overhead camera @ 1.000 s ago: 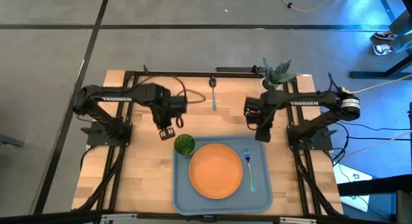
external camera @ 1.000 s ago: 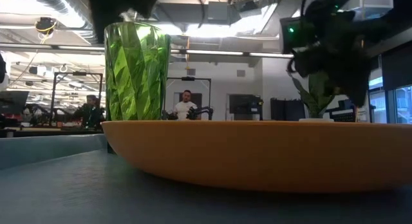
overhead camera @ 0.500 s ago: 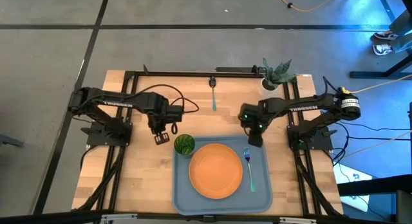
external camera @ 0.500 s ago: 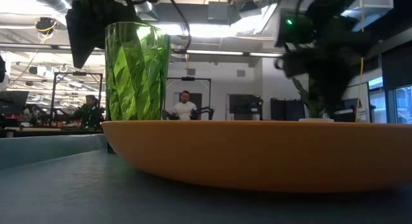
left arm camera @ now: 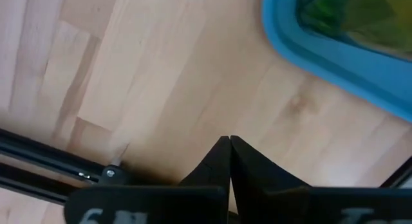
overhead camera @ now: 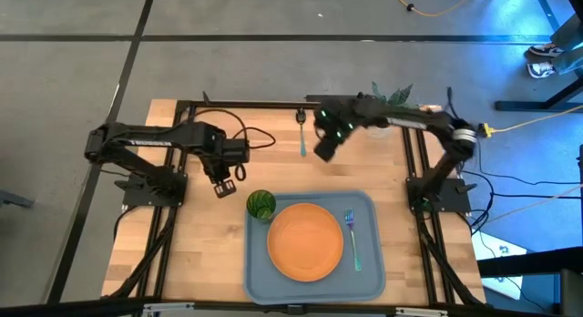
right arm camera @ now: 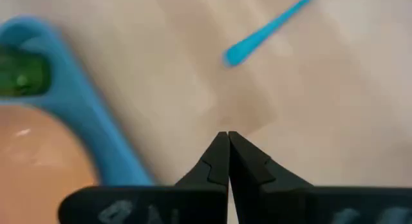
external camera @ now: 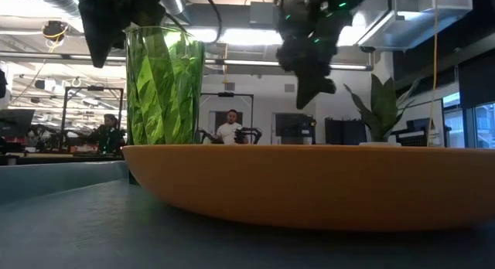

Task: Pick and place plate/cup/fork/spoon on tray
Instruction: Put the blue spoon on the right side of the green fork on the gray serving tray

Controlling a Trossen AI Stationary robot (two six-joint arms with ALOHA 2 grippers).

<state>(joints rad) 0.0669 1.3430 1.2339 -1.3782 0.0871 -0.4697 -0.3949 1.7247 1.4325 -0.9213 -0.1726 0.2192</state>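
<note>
- One left gripper hangs over bare wood just beside the tray's far-left corner, its jaws pressed together on nothing.
- One cup stands upright in the far-left corner of the single tray.
- One plate lies flat in the middle of the tray, just beside the cup.
- One spoon lies on the table near its far edge, outside the tray.
- One right gripper hovers just beside the spoon's handle, fingers clenched and empty.
- One fork lies on the tray to the right of the plate.
- One potted plant stands at the table's far-right corner.
</note>
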